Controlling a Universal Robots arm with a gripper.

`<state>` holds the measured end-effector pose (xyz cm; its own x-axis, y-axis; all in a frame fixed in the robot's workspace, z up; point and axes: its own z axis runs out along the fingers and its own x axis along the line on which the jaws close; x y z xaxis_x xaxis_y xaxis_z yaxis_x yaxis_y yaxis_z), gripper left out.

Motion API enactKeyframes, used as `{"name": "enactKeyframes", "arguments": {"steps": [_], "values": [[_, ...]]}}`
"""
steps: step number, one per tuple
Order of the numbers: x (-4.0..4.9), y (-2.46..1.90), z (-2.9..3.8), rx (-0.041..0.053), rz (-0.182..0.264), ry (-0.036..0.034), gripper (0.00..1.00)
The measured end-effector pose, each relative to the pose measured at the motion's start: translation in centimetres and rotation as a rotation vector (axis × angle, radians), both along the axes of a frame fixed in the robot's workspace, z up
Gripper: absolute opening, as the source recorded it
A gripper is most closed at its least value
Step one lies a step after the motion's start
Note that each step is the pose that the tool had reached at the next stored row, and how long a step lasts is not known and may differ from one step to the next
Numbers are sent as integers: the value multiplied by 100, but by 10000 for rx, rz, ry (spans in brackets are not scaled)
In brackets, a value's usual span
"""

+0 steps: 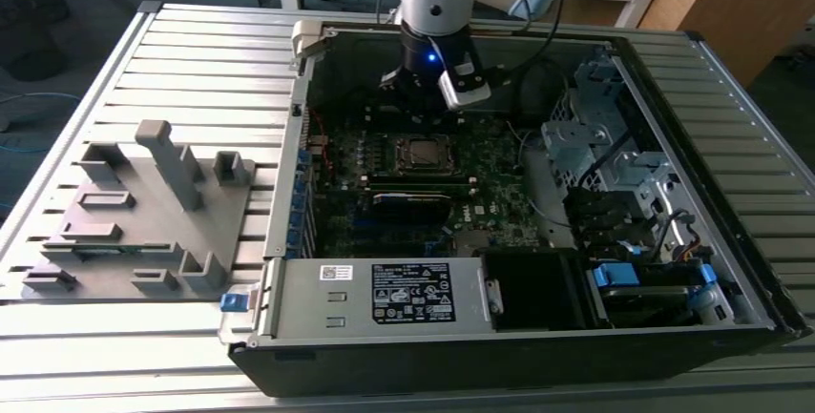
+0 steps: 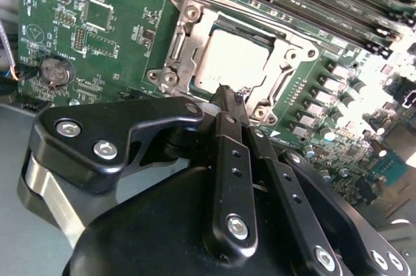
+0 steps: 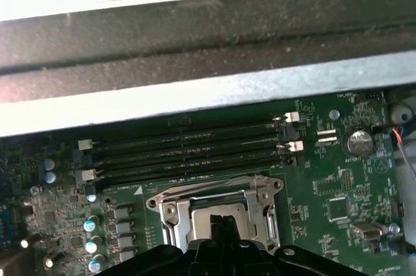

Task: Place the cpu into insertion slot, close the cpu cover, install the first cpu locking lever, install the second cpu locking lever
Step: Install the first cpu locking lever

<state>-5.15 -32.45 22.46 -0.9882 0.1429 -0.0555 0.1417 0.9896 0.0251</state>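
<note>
The cpu (image 2: 231,62) lies flat in the insertion slot (image 2: 170,80) on the green motherboard, its dull silver top showing. The silver cpu cover (image 2: 179,42) lies down around it as a frame. My gripper (image 2: 226,91) hovers just above the socket's edge, its black fingers (image 2: 224,133) pressed together with nothing between them. In the first wrist view the gripper (image 3: 224,221) stands over the cpu (image 3: 209,213), framed by the cover (image 3: 170,213). In the exterior view the gripper (image 1: 410,98) hangs inside the open case just behind the cpu (image 1: 421,151).
Long black memory slots (image 3: 188,149) run beside the socket. A coin battery (image 2: 55,70) sits on the board. The case wall (image 3: 195,36) rises close by. A power supply (image 1: 382,291) and drive cages (image 1: 598,146) fill the case. A grey fixture (image 1: 140,213) stands on the exterior view's left.
</note>
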Motion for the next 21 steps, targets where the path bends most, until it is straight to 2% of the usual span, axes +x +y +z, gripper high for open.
{"name": "enactKeyframes", "arguments": {"steps": [3,8,13,21], "values": [[12,0,-5,0,285,-1,11],[12,-23,-5,1,438,-1,11],[12,-80,-7,2,494,-2,11],[12,-207,-13,1,522,-1,11]]}}
